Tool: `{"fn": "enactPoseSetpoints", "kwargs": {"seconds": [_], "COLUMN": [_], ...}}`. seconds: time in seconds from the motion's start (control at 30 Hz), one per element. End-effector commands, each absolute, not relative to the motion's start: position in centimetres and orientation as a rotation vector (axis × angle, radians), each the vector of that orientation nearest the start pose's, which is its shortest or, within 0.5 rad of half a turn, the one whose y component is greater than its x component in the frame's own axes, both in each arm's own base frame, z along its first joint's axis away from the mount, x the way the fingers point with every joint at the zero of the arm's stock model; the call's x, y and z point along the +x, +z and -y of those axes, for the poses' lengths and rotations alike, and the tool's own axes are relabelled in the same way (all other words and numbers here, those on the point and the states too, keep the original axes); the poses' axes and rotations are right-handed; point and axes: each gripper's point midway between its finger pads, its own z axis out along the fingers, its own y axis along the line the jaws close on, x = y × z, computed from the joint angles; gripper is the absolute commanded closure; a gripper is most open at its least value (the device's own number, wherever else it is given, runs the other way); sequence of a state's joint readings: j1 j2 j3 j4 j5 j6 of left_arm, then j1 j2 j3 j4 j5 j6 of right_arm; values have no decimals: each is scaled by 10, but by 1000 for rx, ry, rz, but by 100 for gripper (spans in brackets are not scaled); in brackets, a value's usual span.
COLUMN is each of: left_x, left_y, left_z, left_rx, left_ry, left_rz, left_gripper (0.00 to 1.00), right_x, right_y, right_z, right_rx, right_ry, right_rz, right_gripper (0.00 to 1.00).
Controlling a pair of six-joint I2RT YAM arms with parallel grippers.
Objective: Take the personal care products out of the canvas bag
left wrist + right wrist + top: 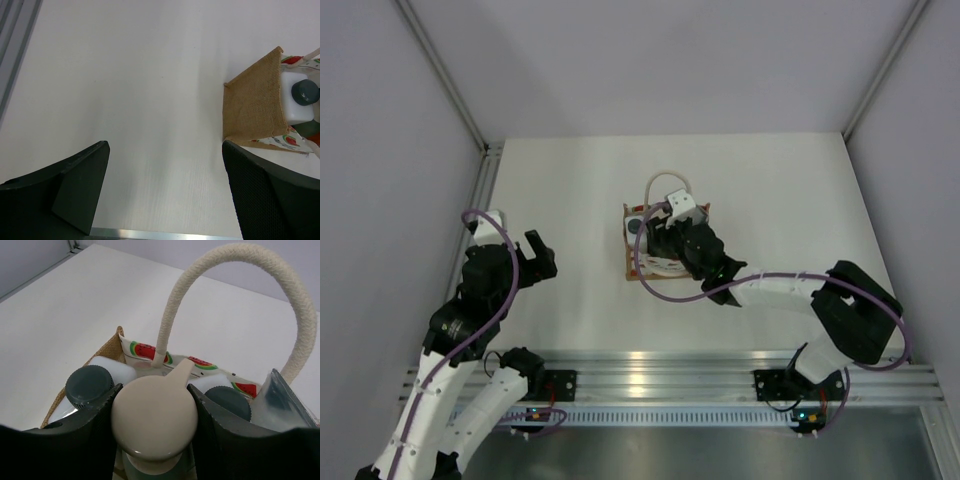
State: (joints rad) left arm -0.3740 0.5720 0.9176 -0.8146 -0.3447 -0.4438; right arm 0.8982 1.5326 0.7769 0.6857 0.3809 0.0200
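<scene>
The canvas bag [632,262] stands upright mid-table, with a tan side [255,105], cream handle [240,260] and watermelon-print band [145,351]. My right gripper [155,402] reaches into its open top and is shut on the beige cap [152,420] of the grey-green bottle [150,474]. Two white bottles with dark grey caps stand in the bag on either side, one on the left [89,385] and one on the right [227,401]; one also shows in the left wrist view [305,92]. The orange bottle is hidden. My left gripper [165,190] is open and empty over bare table left of the bag.
A pale translucent item [280,400] sits at the bag's right end. An aluminium rail [650,365] runs along the near edge. Enclosure walls and a frame post [485,180] bound the table on the left, back and right.
</scene>
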Motion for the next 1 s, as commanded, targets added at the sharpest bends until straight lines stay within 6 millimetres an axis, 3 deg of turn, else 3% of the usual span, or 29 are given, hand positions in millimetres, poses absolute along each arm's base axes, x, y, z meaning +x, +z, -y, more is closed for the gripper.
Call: {"fn": "enactPoseSetpoints", "kwargs": {"seconds": [0.0,0.13,0.4,0.6,0.97], "left_x": [217,217,216,215,215], "left_y": [257,257,257,258,258], "left_z": [42,42,41,40,40], "left_rx": [-270,-269,-274,-274,-277], "left_ry": [-194,-193,-192,-194,-194], "left_rz": [-1963,-1963,-1958,-1952,-1951], "left_gripper": [1,2,1,1,2], "right_x": [343,337,340,334,325], "right_y": [213,225,278,307,335], "right_z": [-325,-331,-330,-324,-316], "right_rx": [-393,-411,-445,-424,-401], "right_ry": [443,492,450,461,494], "right_rz": [-1502,-1462,-1378,-1331,-1279], "right_gripper": [77,100,100,100,100]}}
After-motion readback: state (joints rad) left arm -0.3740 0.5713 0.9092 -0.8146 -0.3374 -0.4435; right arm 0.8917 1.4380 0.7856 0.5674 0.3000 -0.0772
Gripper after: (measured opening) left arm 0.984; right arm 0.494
